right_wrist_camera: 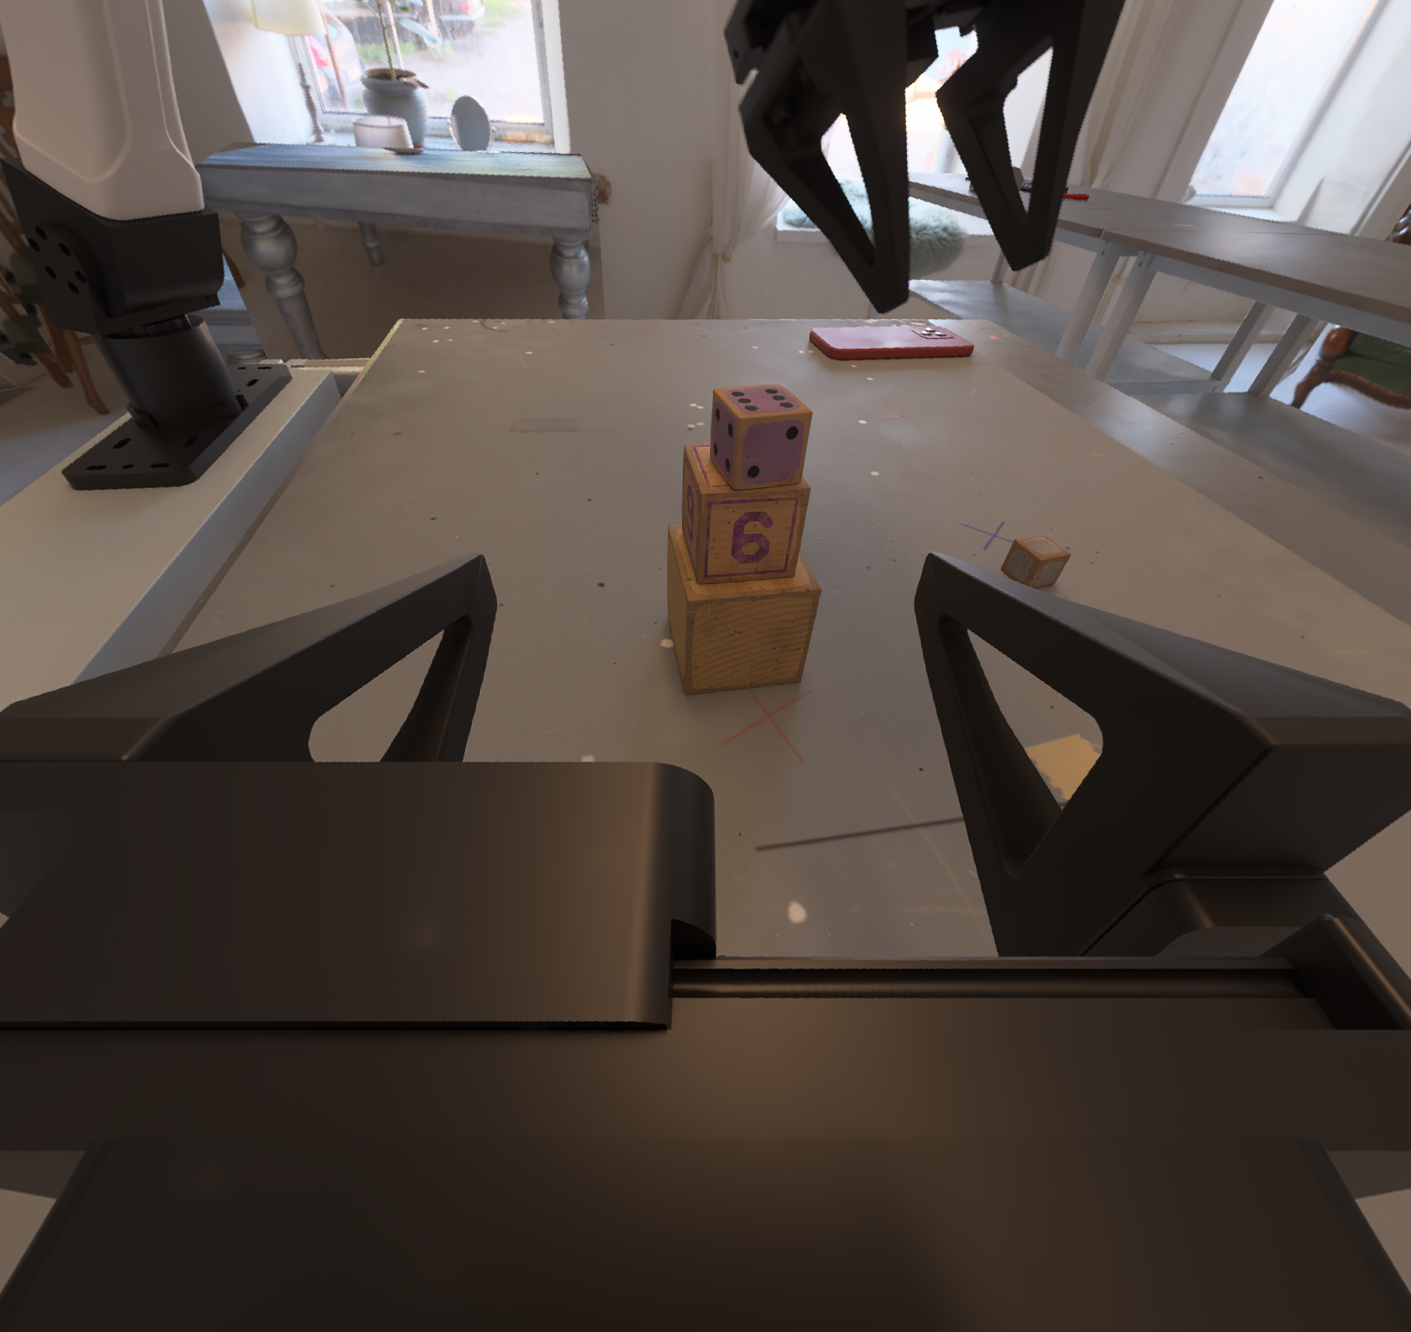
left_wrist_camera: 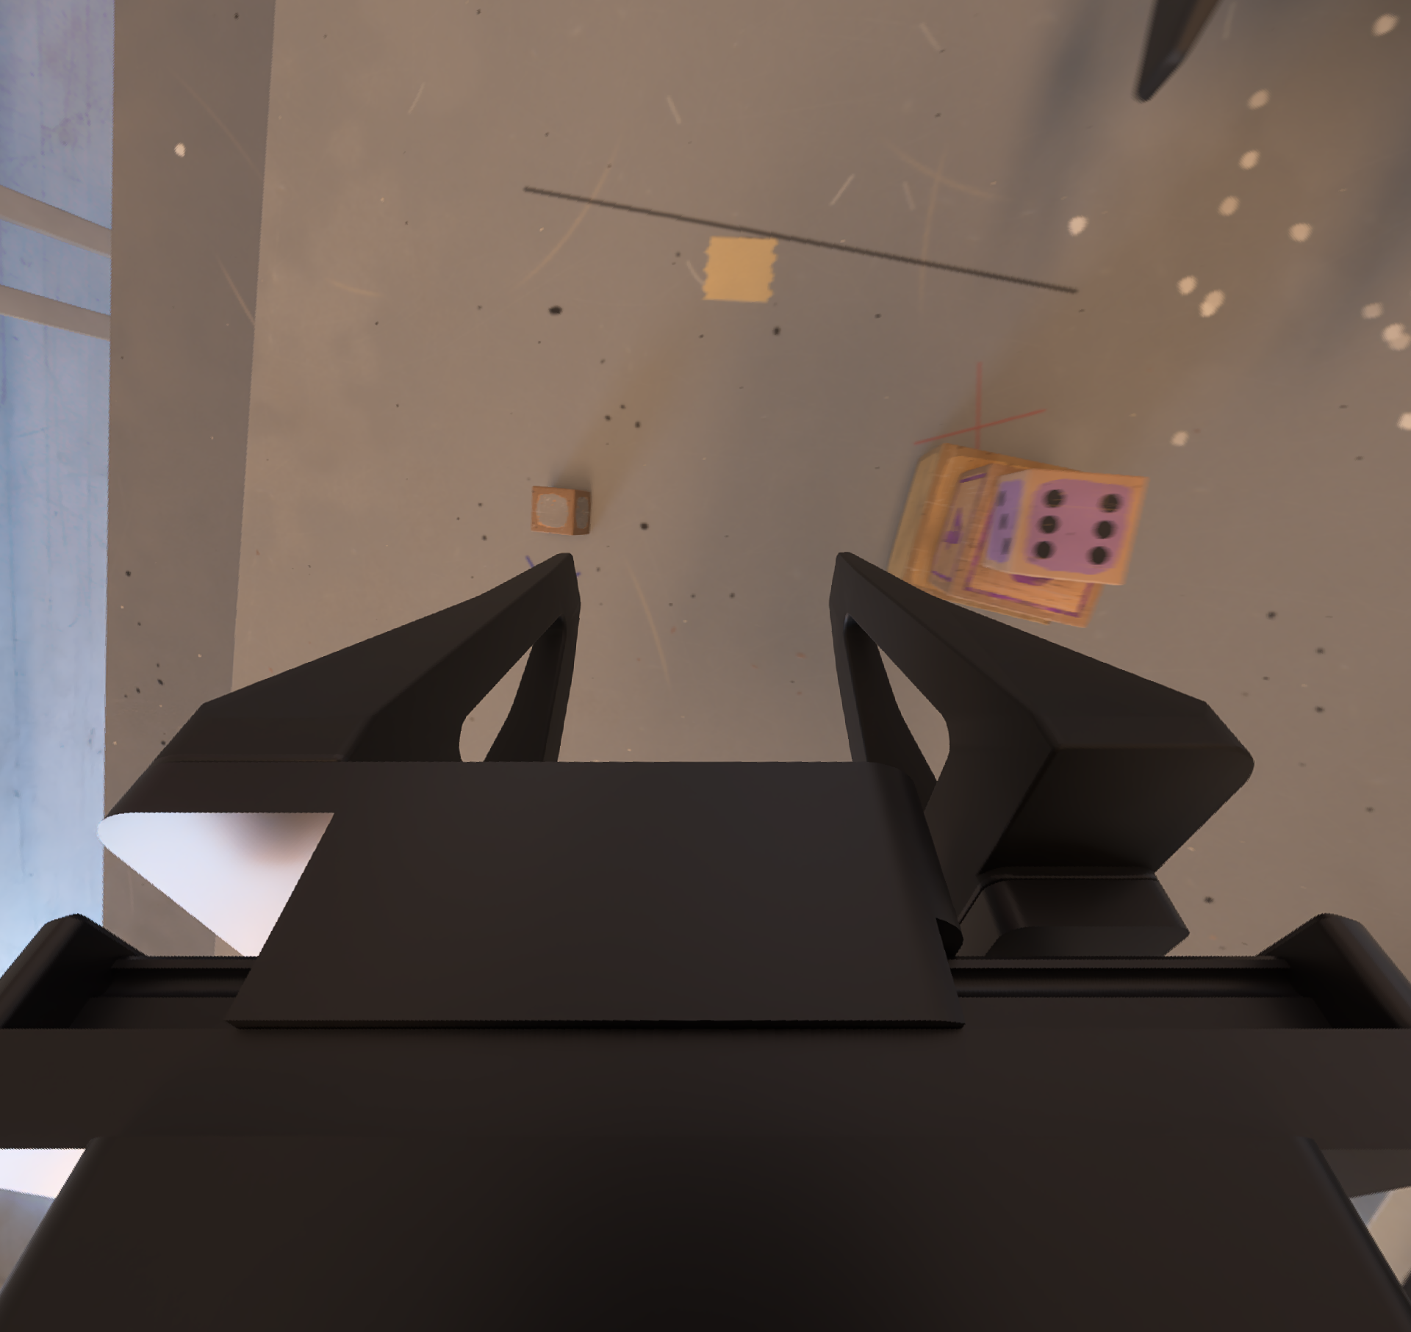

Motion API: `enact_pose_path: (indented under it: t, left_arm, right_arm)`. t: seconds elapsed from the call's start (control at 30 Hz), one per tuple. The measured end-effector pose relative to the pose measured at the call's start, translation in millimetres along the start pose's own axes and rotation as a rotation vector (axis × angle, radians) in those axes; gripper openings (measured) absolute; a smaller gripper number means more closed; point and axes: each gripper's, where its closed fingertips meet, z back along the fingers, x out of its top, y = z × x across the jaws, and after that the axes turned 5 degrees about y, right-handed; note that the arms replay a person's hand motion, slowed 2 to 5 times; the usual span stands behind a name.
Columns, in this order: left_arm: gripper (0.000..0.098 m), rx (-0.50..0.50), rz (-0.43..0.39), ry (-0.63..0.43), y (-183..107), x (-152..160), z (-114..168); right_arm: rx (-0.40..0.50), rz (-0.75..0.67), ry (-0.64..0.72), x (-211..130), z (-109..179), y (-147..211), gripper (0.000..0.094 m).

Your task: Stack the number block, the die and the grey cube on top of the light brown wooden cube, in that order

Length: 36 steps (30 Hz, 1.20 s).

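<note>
Left gripper (left_wrist_camera: 704, 570), jaws wide and empty, hangs high above the grey cube (left_wrist_camera: 560, 510), which sits on the table just beyond its left fingertip; right gripper (right_wrist_camera: 706, 570), wide too, faces the tower.

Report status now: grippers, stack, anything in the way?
Left gripper and right gripper open, empty. Die on number block on wooden cube. Grey cube alone on table, path clear.

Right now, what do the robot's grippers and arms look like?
Both grippers, left and right, are matte black with two pointed, wedge-shaped fingers, each pierced by a triangular cutout, sliding on a black rail. An arm has a white shell on black joints. No cables or markings show.
</note>
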Motion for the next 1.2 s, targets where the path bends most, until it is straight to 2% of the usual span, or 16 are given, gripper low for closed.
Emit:
enact_pose_path:
  t: [0.2, 0.47, 0.7, 1.2]
  left_arm:
    - [0.0560, -0.029, 0.022, 0.034, 25.8, -17.4, -27.4]
    - [0.0527, -0.057, 0.031, 0.068, 46.1, -33.2, -68.4]
    - [0.0529, -0.040, 0.008, 0.106, 61.2, -41.8, -97.1]
    - [0.0497, -0.054, -0.020, 0.140, 72.3, -47.2, -128.7]
  right_arm:
    - [0.001, -0.005, 0.003, -1.1, -0.1, 0.1, 0.0940]
    - [0.002, -0.007, -0.002, 0.4, 0.0, 0.2, 0.0940]
    - [0.003, -0.008, -0.003, 0.5, -0.2, -0.2, 0.0940]
    - [0.004, -0.007, -0.008, 1.4, -0.2, -0.4, 0.0940]
